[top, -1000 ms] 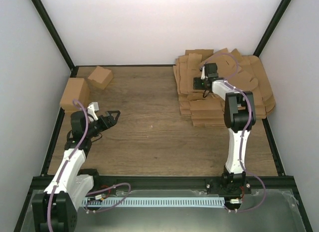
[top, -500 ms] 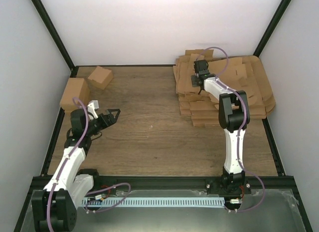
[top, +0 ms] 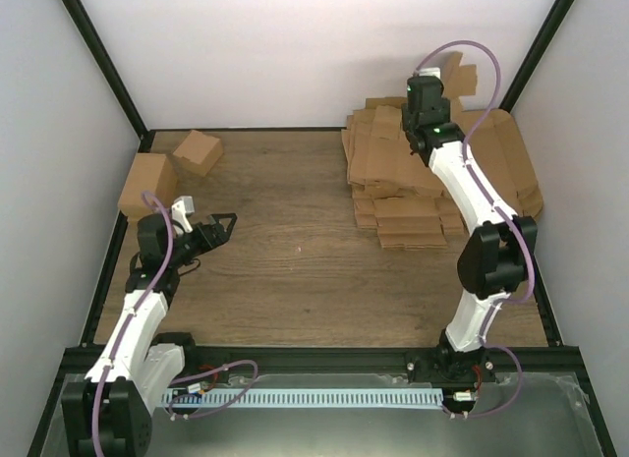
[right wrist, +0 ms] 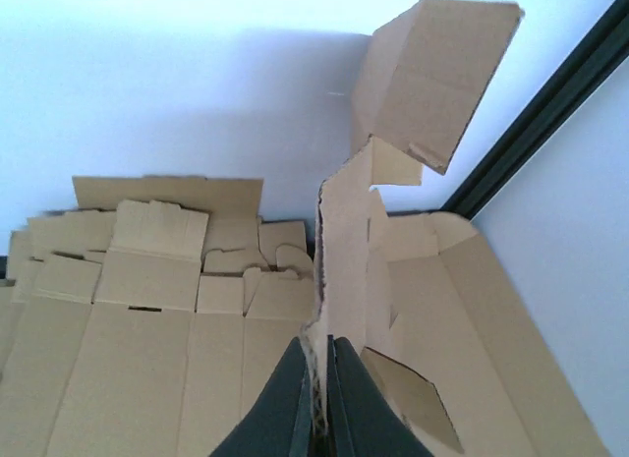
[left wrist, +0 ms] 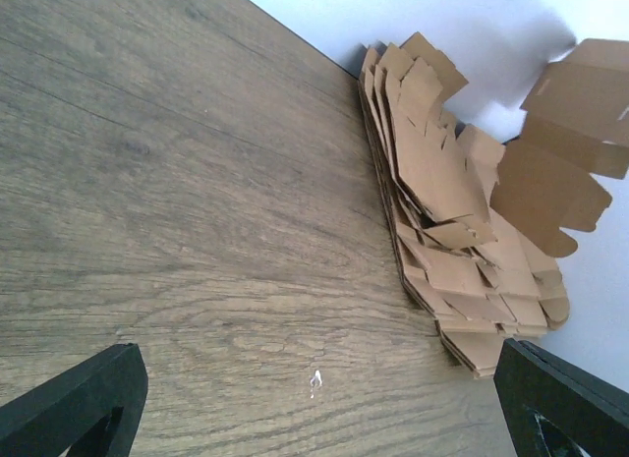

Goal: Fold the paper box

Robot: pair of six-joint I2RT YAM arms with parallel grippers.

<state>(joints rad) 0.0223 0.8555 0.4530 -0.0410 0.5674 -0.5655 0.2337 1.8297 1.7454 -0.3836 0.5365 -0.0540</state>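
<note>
Okay, my right gripper is clenched on the bottom edge of the plain brown die-cut cardboard paper box. The sheet stands edge-on between my fingers, up in the air. Its top flap tilts toward the white back wall. It hangs above the big heap of flat brown cardboard sheets in the far right corner of the wooden table. My left gripper is spread wide and holds nothing. It sits low over the table's left side, near two folded brown cartons.
</note>
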